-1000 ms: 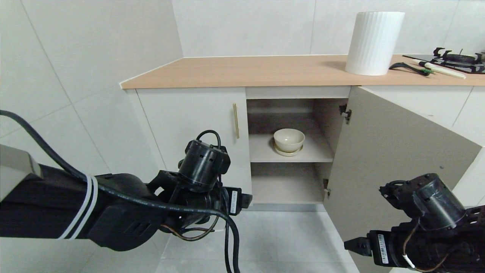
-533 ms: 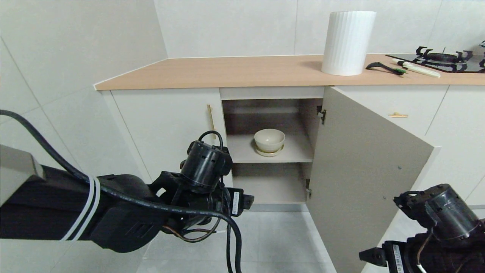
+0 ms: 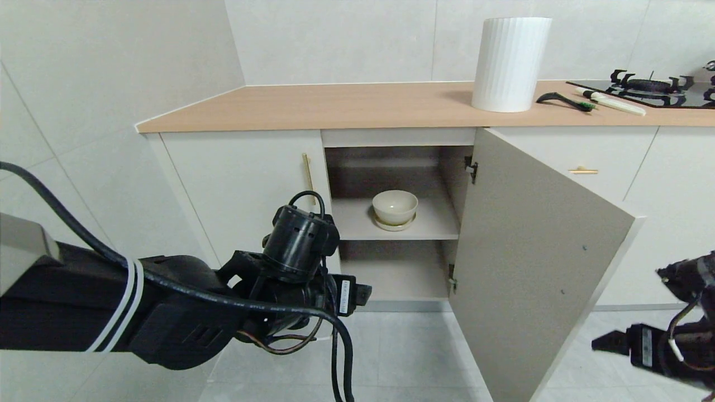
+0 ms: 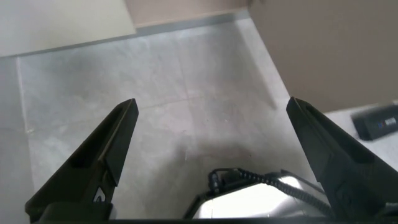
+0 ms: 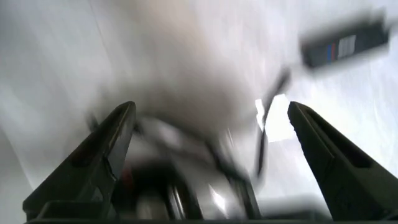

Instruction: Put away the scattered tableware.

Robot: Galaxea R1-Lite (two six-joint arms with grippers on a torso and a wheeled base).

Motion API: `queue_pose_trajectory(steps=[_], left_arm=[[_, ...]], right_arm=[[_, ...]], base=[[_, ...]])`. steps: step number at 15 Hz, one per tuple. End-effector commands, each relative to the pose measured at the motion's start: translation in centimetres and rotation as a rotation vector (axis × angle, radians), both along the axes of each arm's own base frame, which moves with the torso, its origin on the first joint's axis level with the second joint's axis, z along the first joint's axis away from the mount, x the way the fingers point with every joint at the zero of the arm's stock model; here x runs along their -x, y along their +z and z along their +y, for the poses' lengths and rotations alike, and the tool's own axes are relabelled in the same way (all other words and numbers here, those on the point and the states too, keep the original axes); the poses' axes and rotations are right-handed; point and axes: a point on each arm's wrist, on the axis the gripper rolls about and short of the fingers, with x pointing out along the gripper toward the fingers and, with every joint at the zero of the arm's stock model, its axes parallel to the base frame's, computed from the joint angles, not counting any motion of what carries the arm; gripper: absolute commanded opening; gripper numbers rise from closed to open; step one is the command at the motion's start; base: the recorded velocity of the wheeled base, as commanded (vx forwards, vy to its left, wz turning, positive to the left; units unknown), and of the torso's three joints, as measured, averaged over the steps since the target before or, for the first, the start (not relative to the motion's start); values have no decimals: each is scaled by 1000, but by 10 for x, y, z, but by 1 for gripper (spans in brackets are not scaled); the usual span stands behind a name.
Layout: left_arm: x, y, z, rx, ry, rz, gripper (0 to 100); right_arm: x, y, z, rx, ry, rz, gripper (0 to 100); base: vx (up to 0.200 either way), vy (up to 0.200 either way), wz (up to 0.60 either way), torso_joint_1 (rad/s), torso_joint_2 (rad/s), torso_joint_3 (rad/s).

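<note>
Sitting on a small plate (image 3: pixel 394 226) on the upper shelf (image 3: pixel 435 223) of the open cabinet (image 3: pixel 391 137), the cream bowl (image 3: pixel 395 205) stands upright, and the cabinet door (image 3: pixel 530 251) is swung wide on the right. The left gripper (image 4: pixel 212 109) hangs low over the floor tiles (image 4: pixel 174 81) in front of the shut door (image 3: pixel 240 184), fingers spread wide with nothing between them. The right gripper (image 5: pixel 211 112) (low, out past the open door's free edge) likewise has its fingers well apart, holding nothing.

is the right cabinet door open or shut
Open: the cabinet door stands swung outward, exposing a bowl on the upper shelf.
</note>
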Motion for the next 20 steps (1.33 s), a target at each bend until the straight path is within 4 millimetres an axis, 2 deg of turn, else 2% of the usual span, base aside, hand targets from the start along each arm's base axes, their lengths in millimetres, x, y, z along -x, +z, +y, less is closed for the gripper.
queue_pose_trajectory(steps=[1,4,7,9,12,15,16,17,18,20], left_arm=[[0,1,0,2,2,-4,100],[0,1,0,5,3,-6,100],[-1,2,0,14,3,-18,100],[-2,3,1,18,10,-21,100],[-3,7,6,29,22,-32,100],[-6,14,13,40,46,-51,100],[-6,21,20,51,63,-67,100],[-6,25,24,58,74,-78,100],[-6,32,33,67,98,-92,100],[-7,40,46,67,138,-105,100]], right_arm=[[-25,2,-29,41,-104,-97,100],[-48,4,-46,55,-161,-132,100],[-75,0,-49,18,-142,-139,100],[-91,-4,-48,12,-130,-164,100],[-96,0,-33,-8,-63,-198,100],[-96,8,5,-63,112,-223,100],[-97,11,27,-78,193,-232,100],[-99,11,40,-84,236,-234,100],[-105,14,59,-91,293,-242,100],[-117,13,85,-101,361,-252,100]], base=[[0,0,0,0,0,0],[0,0,0,0,0,0],[0,0,0,0,0,0],[0,0,0,0,0,0],[0,0,0,0,0,0],[0,0,0,0,0,0],[0,0,0,0,0,0],[0,0,0,0,0,0],[0,0,0,0,0,0],[0,0,0,0,0,0]])
